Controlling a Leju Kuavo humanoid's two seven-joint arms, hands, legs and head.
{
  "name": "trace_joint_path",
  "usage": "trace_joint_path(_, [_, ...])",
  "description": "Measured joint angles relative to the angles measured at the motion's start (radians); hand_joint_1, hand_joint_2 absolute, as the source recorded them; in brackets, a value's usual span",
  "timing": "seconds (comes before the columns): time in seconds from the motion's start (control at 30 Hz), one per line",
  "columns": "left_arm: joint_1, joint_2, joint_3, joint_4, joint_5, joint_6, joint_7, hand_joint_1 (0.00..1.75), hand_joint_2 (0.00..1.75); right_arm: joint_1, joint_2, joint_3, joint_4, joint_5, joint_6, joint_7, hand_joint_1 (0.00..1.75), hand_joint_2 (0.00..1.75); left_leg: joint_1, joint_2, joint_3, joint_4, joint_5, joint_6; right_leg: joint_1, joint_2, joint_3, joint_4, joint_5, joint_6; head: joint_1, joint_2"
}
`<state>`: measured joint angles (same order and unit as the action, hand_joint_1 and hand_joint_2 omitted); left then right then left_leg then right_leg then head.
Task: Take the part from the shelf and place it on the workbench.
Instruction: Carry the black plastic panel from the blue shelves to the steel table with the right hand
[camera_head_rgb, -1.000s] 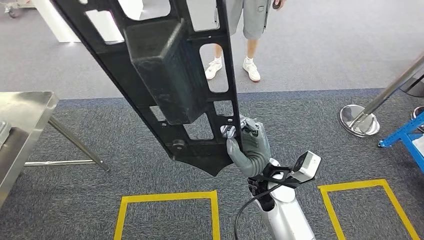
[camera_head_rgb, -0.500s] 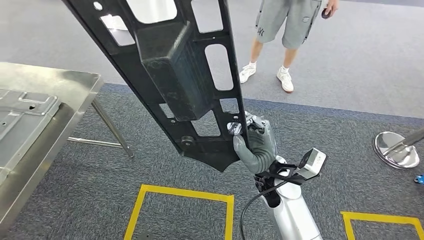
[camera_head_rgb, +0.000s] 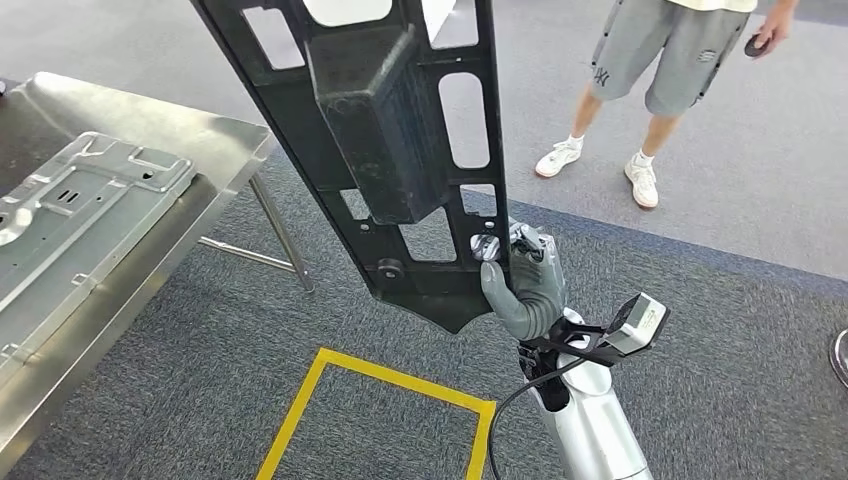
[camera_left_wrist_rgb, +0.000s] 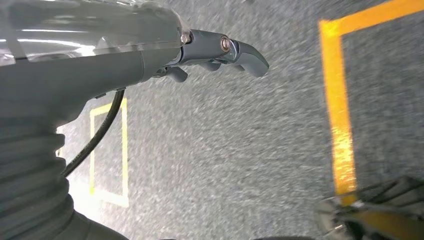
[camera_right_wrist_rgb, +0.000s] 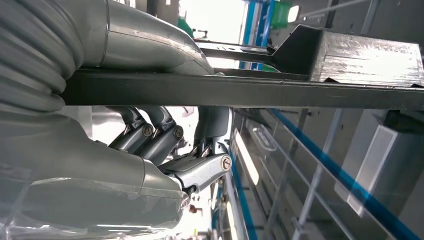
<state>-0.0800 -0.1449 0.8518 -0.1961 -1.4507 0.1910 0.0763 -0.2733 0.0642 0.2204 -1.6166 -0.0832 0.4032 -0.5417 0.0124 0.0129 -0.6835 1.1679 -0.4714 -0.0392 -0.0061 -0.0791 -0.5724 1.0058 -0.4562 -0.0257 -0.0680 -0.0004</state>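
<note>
Carrying the part round toward the worktop

The right hand (camera_head_rgb: 522, 285) grips the long black plastic frame panel with cut-out windows and a raised box section (camera_head_rgb: 385, 140) by its lower right edge, fingers clamped round the rim, so the panel stands nearly upright in the air in front of the robot. Over the last second the whole view has swung: the shiny steel worktop (camera_head_rgb: 215, 140), then barely at the left edge, now fills the left side with a grey stamped metal sheet (camera_head_rgb: 85, 205) lying on it. That reads as the robot turning toward the drop-off, the panel not yet over the surface. The left hand (camera_left_wrist_rgb: 220, 52) hangs above the carpet with fingers loosely apart, holding nothing. A person in grey shorts (camera_head_rgb: 665, 70) stands beyond.
</note>
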Motion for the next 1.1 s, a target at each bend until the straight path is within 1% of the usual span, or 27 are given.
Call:
trace_joint_path(0.07, [0.003, 0.003, 0.0, 0.0, -0.001, -0.001, 0.003, 0.0, 1.75, 0.0, 0.0, -0.003, -0.006, 0.0, 0.0, 0.0, 1.75, 1.75, -0.005, 0.035, 0.067, -0.122, 0.041, 0.011, 0.005, -0.022, 0.002, 0.006, -0.007, 0.009, 0.0, 0.0])
trace_joint_path(0.1, [0.004, 0.004, 0.0, 0.0, -0.002, -0.002, 0.004, 0.0, 1.75, 0.0, -0.001, -0.004, -0.009, 0.0, 0.0, 0.0, 1.75, 1.75, -0.007, 0.043, 0.08, -0.148, 0.047, 0.019, 0.007, -0.03, 0.003, 0.008, -0.01, 0.015, 0.0, 0.0])
trace_joint_path(0.17, [0.006, 0.004, 0.0, 0.0, -0.002, -0.002, 0.004, 0.0, 1.75, 0.0, -0.001, -0.005, -0.011, 0.001, 0.0, 0.001, 1.75, 1.75, -0.01, 0.026, 0.078, -0.153, 0.049, 0.036, 0.009, -0.048, 0.007, 0.009, -0.012, 0.025, 0.0, 0.0])
trace_joint_path(0.2, [0.007, 0.005, 0.0, 0.0, -0.002, -0.002, 0.004, 0.0, 1.75, 0.0, -0.001, -0.005, -0.013, 0.001, 0.0, 0.001, 1.75, 1.75, -0.008, 0.015, 0.079, -0.156, 0.051, 0.042, 0.007, -0.047, 0.009, 0.011, -0.015, 0.031, 0.0, 0.0])
trace_joint_path(0.23, [0.008, 0.005, 0.0, 0.0, -0.001, -0.002, 0.004, 0.0, 1.75, 0.0, -0.001, -0.005, -0.014, 0.002, 0.0, 0.001, 1.75, 1.75, -0.006, 0.005, 0.08, -0.16, 0.054, 0.048, 0.003, -0.031, 0.007, 0.022, -0.026, 0.036, 0.0, 0.0])
trace_joint_path(0.27, [0.008, 0.005, 0.0, 0.0, -0.001, -0.002, 0.005, 0.0, 1.75, 0.0, -0.001, -0.005, -0.016, 0.002, 0.0, 0.001, 1.75, 1.75, -0.004, -0.004, 0.082, -0.163, 0.057, 0.053, 0.0, -0.005, -0.004, 0.05, -0.046, 0.041, 0.0, 0.0])
trace_joint_path(0.33, [0.005, 0.004, 0.0, 0.0, 0.001, -0.002, 0.004, 0.0, 1.75, 0.002, -0.002, -0.009, -0.019, 0.002, 0.0, 0.002, 1.75, 1.75, -0.003, -0.024, 0.081, -0.165, 0.061, 0.06, -0.004, 0.053, -0.059, 0.168, -0.11, 0.046, 0.0, 0.0])
trace_joint_path(0.37, [0.004, 0.004, 0.0, 0.0, 0.002, 0.001, 0.0, 0.0, 1.75, 0.004, -0.003, -0.011, -0.019, 0.002, 0.001, 0.002, 1.75, 1.75, -0.004, -0.036, 0.079, -0.165, 0.062, 0.062, -0.004, 0.067, -0.095, 0.237, -0.137, 0.047, 0.0, 0.0])
trace_joint_path(0.4, [0.004, 0.004, 0.0, 0.0, 0.004, 0.005, -0.008, 0.0, 1.75, 0.005, -0.004, -0.013, -0.019, 0.003, 0.003, 0.003, 1.75, 1.75, -0.005, -0.049, 0.078, -0.164, 0.063, 0.063, -0.004, 0.072, -0.121, 0.287, -0.15, 0.047, 0.0, 0.0])
trace_joint_path(0.43, [0.005, 0.004, 0.001, 0.0, 0.005, 0.013, -0.022, 0.0, 1.75, 0.005, -0.005, -0.014, -0.018, 0.003, 0.005, 0.004, 1.75, 1.75, -0.006, -0.064, 0.076, -0.163, 0.063, 0.063, -0.004, 0.074, -0.131, 0.301, -0.143, 0.046, 0.0, 0.0])
trace_joint_path(0.47, [0.004, 0.004, 0.001, 0.0, 0.004, 0.022, -0.04, 0.0, 1.75, 0.003, -0.005, -0.014, -0.018, 0.003, 0.006, 0.006, 1.75, 1.75, -0.007, -0.078, 0.076, -0.161, 0.064, 0.062, -0.004, 0.078, -0.119, 0.272, -0.116, 0.043, 0.0, 0.0])
trace_joint_path(0.5, [0.002, 0.003, 0.001, 0.0, 0.0, 0.031, -0.061, 0.0, 1.75, 0.0, -0.005, -0.014, -0.017, 0.003, 0.008, 0.008, 1.75, 1.75, -0.007, -0.092, 0.076, -0.16, 0.065, 0.061, -0.004, 0.088, -0.089, 0.207, -0.077, 0.038, 0.0, 0.0])
trace_joint_path(0.57, [-0.009, 0.0, -0.001, 0.0, -0.013, 0.048, -0.103, 0.0, 1.75, -0.007, -0.005, -0.014, -0.017, 0.003, 0.006, 0.015, 1.75, 1.75, -0.006, -0.118, 0.073, -0.156, 0.068, 0.056, -0.003, 0.136, -0.026, 0.07, -0.019, 0.029, 0.0, 0.0])
trace_joint_path(0.6, [-0.017, -0.002, -0.003, 0.0, -0.02, 0.055, -0.119, 0.0, 1.75, -0.009, -0.005, -0.014, -0.017, 0.003, 0.004, 0.018, 1.75, 1.75, -0.005, -0.13, 0.069, -0.156, 0.07, 0.051, -0.001, 0.154, -0.009, 0.03, -0.006, 0.026, 0.0, 0.0])
trace_joint_path(0.63, [-0.027, -0.004, -0.005, 0.0, -0.027, 0.059, -0.129, 0.0, 1.75, -0.01, -0.006, -0.014, -0.017, 0.003, 0.001, 0.02, 1.75, 1.75, -0.003, -0.142, 0.064, -0.157, 0.073, 0.045, 0.001, 0.162, -0.005, 0.017, -0.005, 0.023, 0.0, 0.0])
trace_joint_path(0.7, [-0.046, -0.005, -0.008, 0.0, -0.035, 0.063, -0.137, 0.0, 1.75, -0.01, -0.006, -0.014, -0.019, 0.003, 0.0, 0.021, 1.75, 1.75, -0.001, -0.162, 0.058, -0.159, 0.079, 0.032, 0.001, 0.14, -0.004, 0.01, 0.002, 0.016, 0.0, 0.0])
trace_joint_path(0.73, [-0.055, -0.005, -0.009, 0.0, -0.037, 0.064, -0.138, 0.0, 1.75, -0.01, -0.006, -0.014, -0.019, 0.003, 0.0, 0.021, 1.75, 1.75, -0.003, -0.15, 0.053, -0.152, 0.074, 0.028, -0.001, 0.126, -0.002, 0.004, 0.005, 0.01, 0.0, 0.0])
trace_joint_path(0.77, [-0.062, -0.005, -0.009, 0.0, -0.038, 0.064, -0.137, 0.0, 1.75, -0.01, -0.006, -0.015, -0.02, 0.002, 0.0, 0.021, 1.75, 1.75, -0.005, -0.125, 0.041, -0.129, 0.059, 0.025, -0.004, 0.112, 0.001, -0.001, 0.008, 0.003, 0.0, 0.0])
trace_joint_path(0.83, [-0.074, -0.004, -0.009, 0.0, -0.037, 0.065, -0.132, 0.0, 1.75, -0.008, -0.006, -0.016, -0.02, -0.002, 0.002, 0.02, 1.75, 1.75, -0.005, -0.058, -0.008, -0.024, -0.001, 0.02, -0.004, 0.083, 0.003, -0.007, 0.01, -0.005, -0.001, 0.0])
trace_joint_path(0.87, [-0.078, -0.004, -0.009, -0.001, -0.035, 0.065, -0.128, 0.0, 1.75, -0.007, -0.006, -0.016, -0.02, -0.004, 0.002, 0.019, 1.75, 1.75, -0.003, -0.039, -0.04, 0.045, -0.034, 0.017, -0.003, 0.068, 0.002, -0.007, 0.01, -0.007, -0.001, 0.0])
trace_joint_path(0.9, [-0.079, -0.004, -0.009, -0.001, -0.032, 0.064, -0.123, 0.0, 1.75, -0.006, -0.006, -0.017, -0.019, -0.006, 0.002, 0.019, 1.75, 1.75, -0.001, -0.03, -0.063, 0.1, -0.053, 0.013, -0.002, 0.053, 0.001, -0.006, 0.009, -0.007, -0.001, 0.0])
trace_joint_path(0.93, [-0.078, -0.002, -0.009, -0.001, -0.029, 0.063, -0.116, 0.0, 1.75, -0.004, -0.006, -0.017, -0.018, -0.006, 0.001, 0.018, 1.75, 1.75, 0.0, -0.026, -0.073, 0.126, -0.057, 0.01, -0.001, 0.038, 0.001, -0.006, 0.008, -0.007, -0.001, 0.0])
trace_joint_path(0.97, [-0.074, -0.001, -0.009, -0.001, -0.026, 0.061, -0.108, 0.0, 1.75, -0.002, -0.007, -0.017, -0.017, -0.005, 0.0, 0.016, 1.75, 1.75, 0.0, -0.021, -0.06, 0.109, -0.042, 0.008, -0.001, 0.024, 0.001, -0.005, 0.007, -0.006, -0.001, 0.0])
trace_joint_path(1.0, [-0.068, 0.001, -0.008, -0.001, -0.02, 0.06, -0.099, 0.0, 1.75, 0.002, -0.007, -0.017, -0.017, -0.003, -0.002, 0.011, 1.75, 1.75, 0.0, -0.012, -0.027, 0.054, -0.014, 0.008, -0.001, 0.011, 0.003, -0.004, 0.005, -0.003, -0.001, 0.0])
trace_joint_path(1.03, [-0.059, 0.003, -0.007, -0.001, -0.012, 0.059, -0.086, 0.0, 1.75, 0.006, -0.007, -0.017, -0.017, 0.001, -0.006, 0.006, 1.75, 1.75, -0.001, 0.011, 0.016, -0.022, 0.013, 0.01, 0.0, 0.0, 0.005, -0.002, 0.001, 0.0, -0.001, 0.0])
trace_joint_path(1.07, [-0.05, 0.004, -0.005, -0.001, -0.002, 0.057, -0.07, 0.0, 1.75, 0.011, -0.007, -0.017, -0.018, 0.007, -0.012, 0.001, 1.75, 1.75, -0.004, 0.031, 0.054, -0.089, 0.033, 0.015, 0.003, -0.01, 0.007, 0.001, -0.003, 0.005, -0.001, 0.0])
trace_joint_path(1.1, [-0.04, 0.005, -0.002, -0.001, 0.006, 0.054, -0.053, 0.0, 1.75, 0.016, -0.008, -0.017, -0.02, 0.015, -0.018, -0.004, 1.75, 1.75, -0.007, 0.045, 0.078, -0.133, 0.043, 0.022, 0.005, -0.019, 0.008, 0.003, -0.006, 0.009, -0.001, 0.0])
